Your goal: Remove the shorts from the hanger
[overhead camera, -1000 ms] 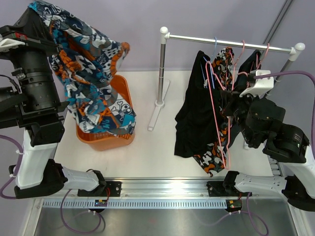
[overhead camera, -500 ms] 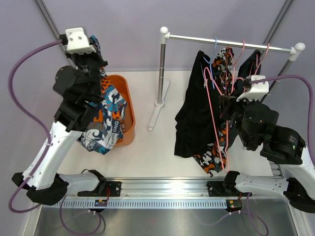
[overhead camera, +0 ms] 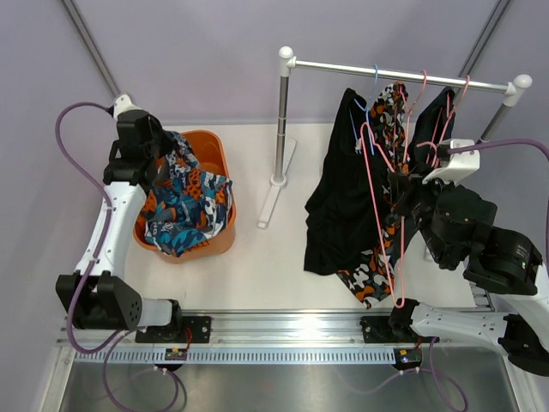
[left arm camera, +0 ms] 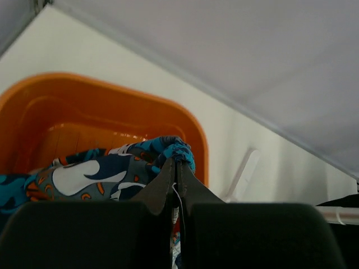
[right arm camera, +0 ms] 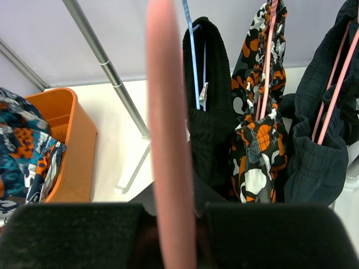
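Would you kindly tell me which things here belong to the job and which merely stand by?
Job: teal-blue and orange patterned shorts in left gripper; plain black shorts; orange-black-white camouflage shorts; dark navy shorts; pink hanger in right gripper; orange plastic tub.
Standing by: metal clothes rail.

**Top view:** fixed high behind the arm bases, angled down and forward over the whole table (overhead camera: 257, 266), with the orange basket (overhead camera: 210, 148) at left and the clothes rack (overhead camera: 282, 112) at right.

**Left wrist view:** very near and low over the basket rim, looking along the left hand (left arm camera: 175, 166) toward the back wall, with the patterned shorts (left arm camera: 90, 174) directly ahead.

**Right wrist view:** close behind the pink hanger (right arm camera: 168, 112) held in the right hand (right arm camera: 171, 196), facing the rack.

All three views share the basket, the patterned shorts and the rack's foot or post.
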`<state>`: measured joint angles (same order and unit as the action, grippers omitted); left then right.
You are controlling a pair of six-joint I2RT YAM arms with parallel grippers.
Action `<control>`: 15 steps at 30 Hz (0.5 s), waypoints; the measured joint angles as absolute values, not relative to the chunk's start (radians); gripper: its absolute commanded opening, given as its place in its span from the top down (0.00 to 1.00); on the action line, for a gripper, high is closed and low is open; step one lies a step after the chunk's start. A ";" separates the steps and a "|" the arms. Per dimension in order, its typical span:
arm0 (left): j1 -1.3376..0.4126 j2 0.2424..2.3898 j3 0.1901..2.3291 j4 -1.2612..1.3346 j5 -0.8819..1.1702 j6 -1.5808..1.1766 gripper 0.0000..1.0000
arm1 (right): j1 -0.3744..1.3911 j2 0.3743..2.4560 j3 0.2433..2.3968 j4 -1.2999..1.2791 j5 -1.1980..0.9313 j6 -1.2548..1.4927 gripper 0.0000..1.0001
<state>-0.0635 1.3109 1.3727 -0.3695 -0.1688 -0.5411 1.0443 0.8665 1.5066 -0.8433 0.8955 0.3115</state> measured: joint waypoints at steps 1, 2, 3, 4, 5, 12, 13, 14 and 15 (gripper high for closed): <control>-0.038 1.330 1.354 -0.371 -0.146 -0.578 1.00 | 1.044 0.863 1.505 -0.844 0.896 0.315 1.00; -0.020 1.348 1.337 -0.375 -0.132 -0.610 0.99 | 1.044 0.862 1.502 -0.844 0.895 0.318 1.00; -0.010 1.363 1.318 -0.377 -0.125 -0.637 0.93 | 1.044 0.861 1.499 -0.844 0.894 0.320 1.00; -0.007 1.374 1.294 -0.376 -0.123 -0.662 0.91 | 1.044 0.860 1.493 -0.844 0.891 0.322 1.00; -0.007 1.380 1.266 -0.378 -0.120 -0.685 0.88 | 1.044 0.860 1.486 -0.844 0.888 0.324 1.00; -0.007 1.475 1.185 -0.394 -0.107 -0.779 0.62 | 1.044 0.877 1.477 -0.852 0.869 0.332 1.00; -0.007 1.490 1.177 -0.393 -0.100 -0.788 0.53 | 1.044 0.883 1.477 -0.853 0.867 0.333 1.00; -0.004 1.506 1.166 -0.387 -0.086 -0.795 0.45 | 1.044 0.891 1.480 -0.854 0.861 0.332 1.00; 0.002 1.522 1.155 -0.382 -0.062 -0.805 0.38 | 1.044 0.902 1.484 -0.859 0.855 0.332 1.00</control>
<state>0.0021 1.5215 1.1549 -0.3820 -0.0620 -0.8047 1.0443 0.9024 1.4841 -0.8589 0.8551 0.3325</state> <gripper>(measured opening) 0.492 0.097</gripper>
